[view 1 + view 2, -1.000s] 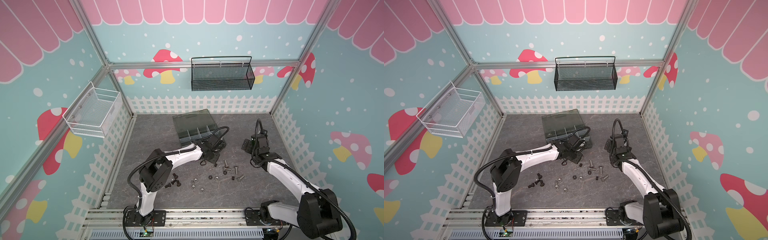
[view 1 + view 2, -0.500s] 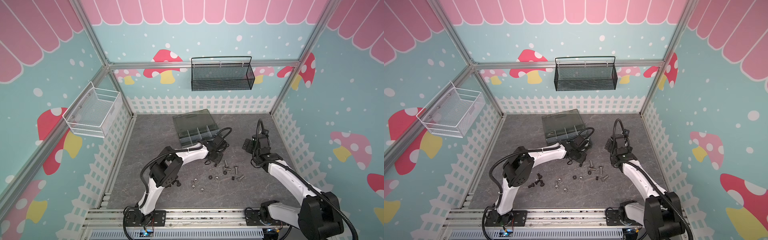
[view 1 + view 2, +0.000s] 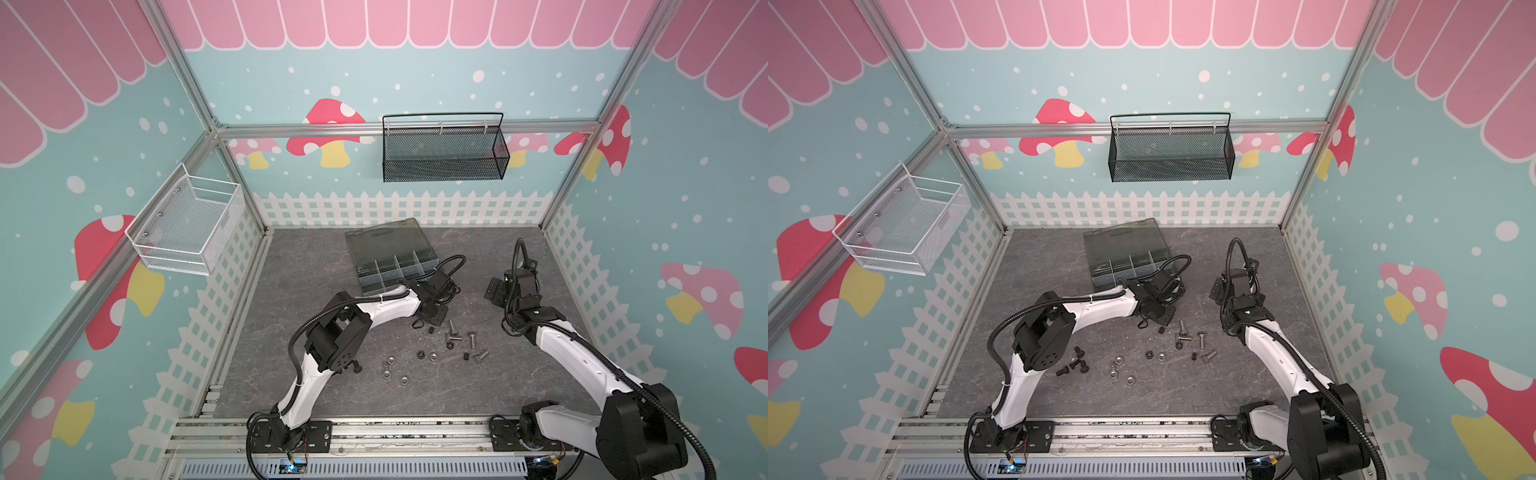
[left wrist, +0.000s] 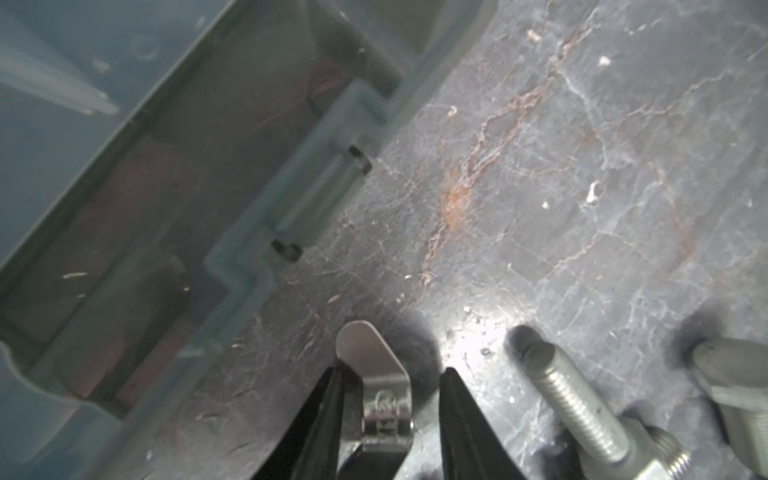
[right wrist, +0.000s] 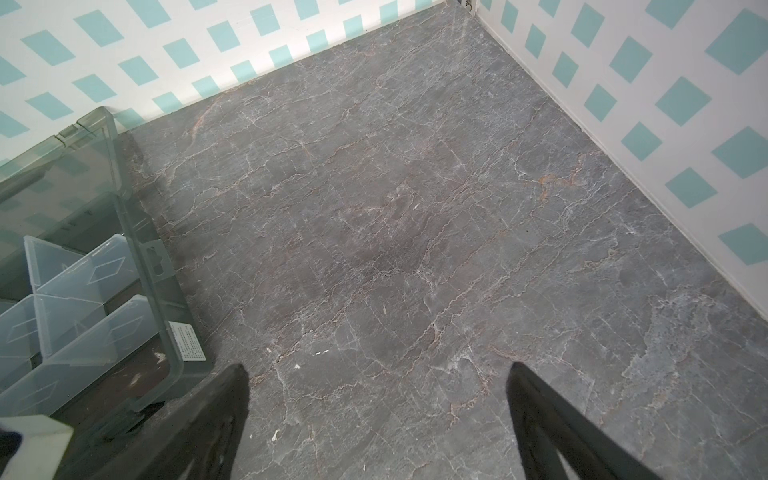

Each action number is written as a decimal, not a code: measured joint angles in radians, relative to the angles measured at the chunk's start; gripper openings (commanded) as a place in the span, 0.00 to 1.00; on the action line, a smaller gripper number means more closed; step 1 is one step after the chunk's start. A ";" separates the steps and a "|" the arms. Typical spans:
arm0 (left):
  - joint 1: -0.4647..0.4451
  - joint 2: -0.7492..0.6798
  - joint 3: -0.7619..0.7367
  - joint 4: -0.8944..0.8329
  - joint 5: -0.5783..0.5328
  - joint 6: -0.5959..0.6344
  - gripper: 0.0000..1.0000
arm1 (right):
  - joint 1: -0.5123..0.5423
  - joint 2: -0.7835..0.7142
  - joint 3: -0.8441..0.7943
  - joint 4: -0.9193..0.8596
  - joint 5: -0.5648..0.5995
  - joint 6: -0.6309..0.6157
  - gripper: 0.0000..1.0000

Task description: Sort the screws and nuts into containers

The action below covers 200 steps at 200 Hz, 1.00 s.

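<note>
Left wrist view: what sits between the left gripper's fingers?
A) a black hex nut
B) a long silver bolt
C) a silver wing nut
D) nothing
C: a silver wing nut shows between the fingers of the left gripper, while the silver bolt lies outside them.

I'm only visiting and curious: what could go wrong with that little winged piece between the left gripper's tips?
The wing nut sits off-centre in the left gripper, with a gap on one side, so it might twist or slip out when the jaws close. A silver bolt lies close beside the gripper and could get knocked away.
</note>
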 measured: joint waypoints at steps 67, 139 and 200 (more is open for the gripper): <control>0.000 -0.002 -0.002 -0.011 -0.015 -0.009 0.09 | 0.000 0.000 0.000 0.000 0.000 0.000 0.98; -0.001 -0.078 -0.091 -0.009 -0.012 -0.005 0.03 | 0.000 0.000 0.000 0.000 -0.001 0.000 0.98; 0.006 -0.299 -0.185 0.036 -0.047 0.023 0.02 | 0.000 0.000 0.000 0.000 -0.002 0.000 0.98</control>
